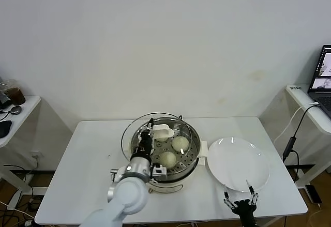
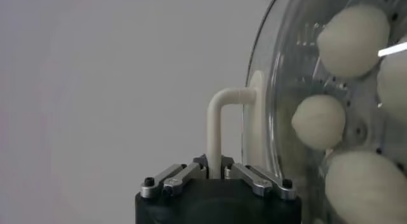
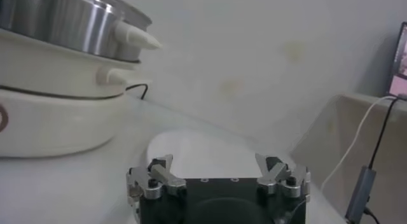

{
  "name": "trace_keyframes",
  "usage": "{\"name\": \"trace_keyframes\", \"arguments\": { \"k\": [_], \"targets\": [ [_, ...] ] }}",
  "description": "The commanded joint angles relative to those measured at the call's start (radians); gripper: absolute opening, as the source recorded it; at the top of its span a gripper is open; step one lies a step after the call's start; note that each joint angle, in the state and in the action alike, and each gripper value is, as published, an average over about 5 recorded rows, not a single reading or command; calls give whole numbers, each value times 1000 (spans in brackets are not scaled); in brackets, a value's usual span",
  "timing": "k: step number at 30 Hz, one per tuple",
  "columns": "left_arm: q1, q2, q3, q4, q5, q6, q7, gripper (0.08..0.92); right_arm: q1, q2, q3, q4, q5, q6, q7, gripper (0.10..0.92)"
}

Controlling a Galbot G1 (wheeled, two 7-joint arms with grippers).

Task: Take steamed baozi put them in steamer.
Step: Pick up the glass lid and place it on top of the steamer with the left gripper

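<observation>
White wall backs a white worktop (image 1: 93, 160) that carries a steamer and a plate. At the near right edge, the right hand (image 1: 240, 202) waits low beside the worktop, its fingers (image 3: 154, 174) spread wide and holding nothing. Just beyond it lies a flat white plate (image 1: 238, 164), bare, on the right part of the worktop. Left of the plate, at the middle, stands the steamer (image 1: 182, 171), a shiny steel pot on a cream base, one of its side handles almost touching the plate's rim. The left arm reaches in from the near left, and the left hand (image 1: 145, 147) sits above the pot's left side, its fingers (image 2: 257, 179) closed tightly on the white handle (image 2: 219, 126) of a round glass lid (image 1: 160, 136). That lid hangs over the pot, shifted toward the far left so its rim overhangs the steamer's edge. Through the glass the steamed baozi (image 1: 167, 159) rest on the perforated tray inside the steamer; the left wrist view shows four pale round buns there. Farther right, a side table holds a laptop (image 1: 323, 77).
</observation>
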Motion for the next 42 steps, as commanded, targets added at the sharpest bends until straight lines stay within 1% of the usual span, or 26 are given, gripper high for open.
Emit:
{"name": "trace_keyframes", "arguments": {
  "k": [1,6,18,42],
  "targets": [
    [-22,-110,49,73,118,10,26,180,3,4,-4,-10,-12,7,5,823],
    [-13,-136,42,103,135,2,19,180,3,-1,-6,-9,-9,7,4,823],
    [-15,-149,34,136,145,-6,9,180,7,-9,-10,-14,-3,6,1,823],
    [14,-146,23,131,132,-14,-1,179,4,-9,-17,-15,-7,5,-3,823]
  ]
}}
